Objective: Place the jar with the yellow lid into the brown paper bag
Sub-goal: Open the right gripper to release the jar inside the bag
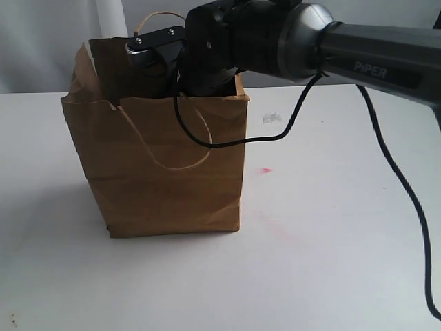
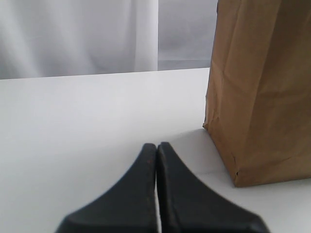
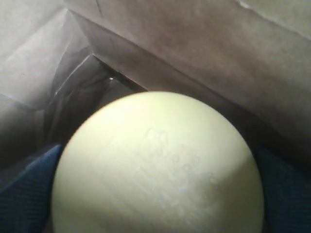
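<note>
The brown paper bag [image 1: 172,172] stands upright on the white table, its top open. My right arm [image 1: 275,41] reaches over the rim from the right, and its fingers are hidden inside the bag in the exterior view. In the right wrist view the jar's pale yellow lid [image 3: 155,160] fills the frame, with the bag's inner walls [image 3: 194,58] around it. My right gripper [image 3: 156,204] is spread wide around the jar, a blue finger pad [image 3: 24,189] at each side. The jar's body is hidden. My left gripper [image 2: 156,145] is shut and empty, low over the table beside the bag [image 2: 262,87].
A black cable [image 1: 406,186] trails from the right arm down over the table [image 1: 331,262], and a loop of it hangs against the bag's front. A small pink mark [image 1: 265,170] and a clear scrap [image 1: 271,118] lie right of the bag.
</note>
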You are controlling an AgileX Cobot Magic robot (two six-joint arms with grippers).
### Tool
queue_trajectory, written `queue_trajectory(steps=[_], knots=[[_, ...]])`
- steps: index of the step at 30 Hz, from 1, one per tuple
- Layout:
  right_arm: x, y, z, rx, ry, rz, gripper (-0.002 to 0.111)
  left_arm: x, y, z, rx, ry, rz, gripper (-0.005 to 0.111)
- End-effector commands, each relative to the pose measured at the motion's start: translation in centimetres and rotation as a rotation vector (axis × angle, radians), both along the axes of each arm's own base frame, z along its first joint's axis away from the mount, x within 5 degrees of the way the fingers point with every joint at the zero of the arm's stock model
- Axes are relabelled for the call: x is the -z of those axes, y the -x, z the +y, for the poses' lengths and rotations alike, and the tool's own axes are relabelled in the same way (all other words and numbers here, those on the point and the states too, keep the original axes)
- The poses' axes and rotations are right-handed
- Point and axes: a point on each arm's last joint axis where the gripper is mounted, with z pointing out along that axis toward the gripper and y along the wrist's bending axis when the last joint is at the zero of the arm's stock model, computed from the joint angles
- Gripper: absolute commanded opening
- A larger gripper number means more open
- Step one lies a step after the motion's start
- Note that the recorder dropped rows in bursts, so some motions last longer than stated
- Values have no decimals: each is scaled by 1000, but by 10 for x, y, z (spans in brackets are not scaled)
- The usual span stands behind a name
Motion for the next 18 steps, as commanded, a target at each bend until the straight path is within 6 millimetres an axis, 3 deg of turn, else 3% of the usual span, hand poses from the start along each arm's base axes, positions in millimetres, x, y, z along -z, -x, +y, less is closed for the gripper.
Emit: queue_trajectory(steps=[1, 7, 9, 11, 18], knots=[[-6, 2, 1, -4, -8, -1, 0, -1, 0, -1, 7, 7, -9, 1], [-5, 3, 0, -4, 1, 18, 0, -1, 0, -1, 7, 7, -9, 1], [-5, 3, 0, -4, 1, 18, 7, -1, 0, -1, 7, 7, -9, 1], [-5, 3, 0, -4, 1, 18, 18, -1, 0, -1, 7, 7, -9, 1], [-4, 4, 0, -4, 5, 27, 81, -1, 0, -1, 7, 7, -9, 1]])
